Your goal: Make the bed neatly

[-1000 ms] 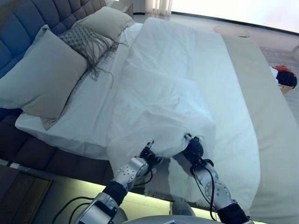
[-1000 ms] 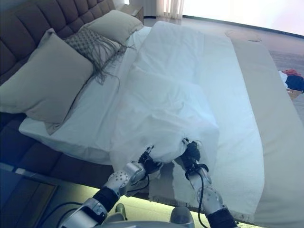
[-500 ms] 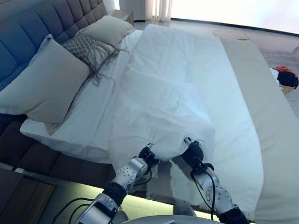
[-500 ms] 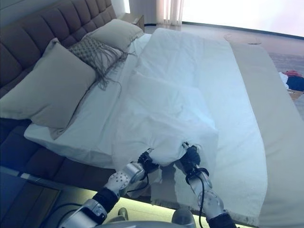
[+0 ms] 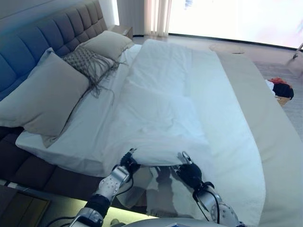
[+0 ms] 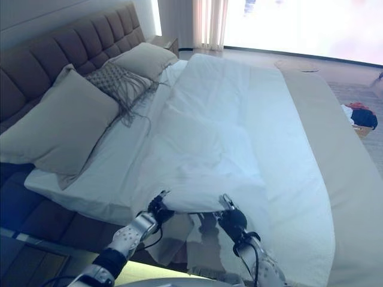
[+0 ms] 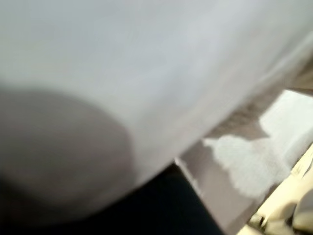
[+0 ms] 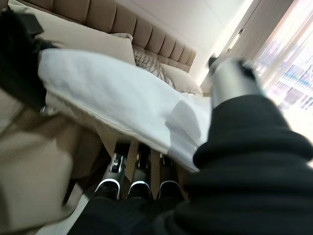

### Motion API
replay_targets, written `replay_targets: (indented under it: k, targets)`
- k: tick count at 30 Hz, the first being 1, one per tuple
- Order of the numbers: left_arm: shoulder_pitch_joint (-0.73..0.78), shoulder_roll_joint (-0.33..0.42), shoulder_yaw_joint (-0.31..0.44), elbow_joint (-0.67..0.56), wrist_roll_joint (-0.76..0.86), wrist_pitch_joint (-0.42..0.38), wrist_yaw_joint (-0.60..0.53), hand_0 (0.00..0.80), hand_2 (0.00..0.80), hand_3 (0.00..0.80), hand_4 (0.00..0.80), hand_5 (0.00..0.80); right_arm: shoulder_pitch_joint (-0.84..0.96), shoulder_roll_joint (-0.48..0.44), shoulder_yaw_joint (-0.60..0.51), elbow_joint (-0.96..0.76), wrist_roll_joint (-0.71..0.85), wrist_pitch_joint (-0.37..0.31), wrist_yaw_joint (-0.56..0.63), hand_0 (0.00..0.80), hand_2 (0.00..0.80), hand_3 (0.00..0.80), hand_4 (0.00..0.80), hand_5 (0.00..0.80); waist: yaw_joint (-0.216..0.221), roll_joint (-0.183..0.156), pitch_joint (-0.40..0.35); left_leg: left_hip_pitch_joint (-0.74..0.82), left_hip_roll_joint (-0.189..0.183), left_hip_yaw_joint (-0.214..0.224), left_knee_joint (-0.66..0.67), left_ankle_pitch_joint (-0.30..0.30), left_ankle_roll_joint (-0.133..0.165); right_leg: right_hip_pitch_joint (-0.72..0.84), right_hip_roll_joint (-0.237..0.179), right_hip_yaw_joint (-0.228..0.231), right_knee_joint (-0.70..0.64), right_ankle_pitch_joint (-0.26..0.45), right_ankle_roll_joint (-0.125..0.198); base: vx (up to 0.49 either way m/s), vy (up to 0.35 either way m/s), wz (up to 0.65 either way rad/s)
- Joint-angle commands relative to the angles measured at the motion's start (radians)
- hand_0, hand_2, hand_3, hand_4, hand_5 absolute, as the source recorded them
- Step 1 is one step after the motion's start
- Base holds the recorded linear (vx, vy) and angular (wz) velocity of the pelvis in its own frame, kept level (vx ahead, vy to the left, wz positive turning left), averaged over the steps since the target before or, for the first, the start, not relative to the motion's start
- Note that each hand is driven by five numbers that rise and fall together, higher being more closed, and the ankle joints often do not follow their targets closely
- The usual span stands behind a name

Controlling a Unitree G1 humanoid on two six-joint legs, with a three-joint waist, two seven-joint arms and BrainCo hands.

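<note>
Your duvet [image 5: 161, 109] lies lengthwise down the middle of the bed [image 5: 246, 142], white, creased and bunched toward its near end. That near edge is lifted off the mattress, held up at two points close to the bed's near side.

Your left hand [image 5: 128, 163] sits at the left point, its dark cover tucked up against the raised edge with cloth draped over it. Its own wrist view is filled with white fabric, and its fingers are closed on the duvet's edge.

Your right hand [image 5: 189, 171] sits at the right point, a short way along the same edge. In its wrist view the white cloth passes between thumb and spread fingers [image 8: 139, 178], so it is opening, not clenched on the duvet.

Between the two hands the edge sags slightly and a loose flap hangs below.

At the head end, a large grey pillow [image 5: 45, 94] leans on the headboard [image 5: 42, 38], a fringed cushion [image 5: 87, 61] beside it, and a second pillow [image 5: 106, 43] beyond that. A beige cover [image 5: 279, 156] runs along the far side.
</note>
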Motion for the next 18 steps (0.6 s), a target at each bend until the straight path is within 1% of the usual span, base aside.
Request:
replay_targets:
  k: [1, 4, 7, 10, 15, 18]
  targets:
    - [-0.005, 0.076, 0.128, -0.006, 0.042, -0.034, -0.073, 0.8, 0.8, 0.8, 0.8, 0.8, 0.043, -0.048, -0.131, -0.013, 0.057, -0.019, 0.074, 0.0, 0.0, 0.0, 0.0, 0.0, 0.026, 0.018, -0.033, -0.029, 0.103, -0.056, 0.05, 0.018, 0.011, -0.094, -0.074, -0.004, -0.042, 0.179, 0.056, -0.071, 0.024, 0.0]
    - [0.023, 0.1, 0.183, 0.008, 0.051, -0.022, -0.105, 0.8, 0.8, 0.8, 0.8, 0.8, 0.066, -0.059, -0.175, 0.046, 0.086, -0.003, 0.118, 0.0, 0.0, 0.0, 0.0, 0.0, 0.029, 0.017, -0.026, -0.029, 0.103, -0.061, 0.042, 0.023, 0.009, -0.089, -0.07, -0.011, -0.047, 0.178, 0.051, -0.074, 0.019, 0.0]
    - [0.033, 0.12, 0.231, 0.032, 0.056, -0.015, -0.129, 0.8, 0.8, 0.8, 0.8, 0.8, 0.076, -0.069, -0.207, 0.094, 0.105, -0.003, 0.153, 0.0, 0.0, 0.0, 0.0, 0.0, 0.029, 0.017, -0.024, -0.026, 0.103, -0.063, 0.035, 0.028, 0.006, -0.084, -0.067, -0.016, -0.049, 0.175, 0.048, -0.051, 0.018, 0.02]
    - [0.026, 0.139, 0.27, 0.058, 0.073, -0.007, -0.133, 0.8, 0.8, 0.8, 0.8, 0.8, 0.067, -0.08, -0.227, 0.119, 0.116, -0.008, 0.165, 0.0, 0.0, 0.0, 0.0, 0.0, 0.026, 0.02, -0.024, -0.022, 0.101, -0.065, 0.028, 0.031, 0.003, -0.079, -0.062, -0.016, -0.052, 0.172, 0.043, -0.032, 0.035, 0.01]
    - [-0.006, 0.183, 0.3, 0.122, 0.115, 0.007, -0.143, 0.8, 0.8, 0.8, 0.8, 0.8, 0.046, -0.101, -0.248, 0.131, 0.135, -0.015, 0.165, 0.0, 0.0, 0.0, 0.0, 0.0, 0.016, 0.026, -0.026, -0.011, 0.1, -0.068, 0.018, 0.036, -0.003, -0.07, -0.056, -0.018, -0.053, 0.164, 0.039, -0.006, 0.051, 0.01]
    - [-0.044, 0.229, 0.323, 0.164, 0.148, 0.006, -0.167, 0.8, 0.8, 0.8, 0.8, 0.8, 0.037, -0.11, -0.26, 0.132, 0.141, -0.004, 0.164, 0.0, 0.0, 0.0, 0.0, 0.0, 0.007, 0.029, -0.027, -0.004, 0.104, -0.064, 0.009, 0.041, -0.007, -0.067, -0.053, -0.02, -0.054, 0.159, 0.037, 0.006, 0.059, 0.05]
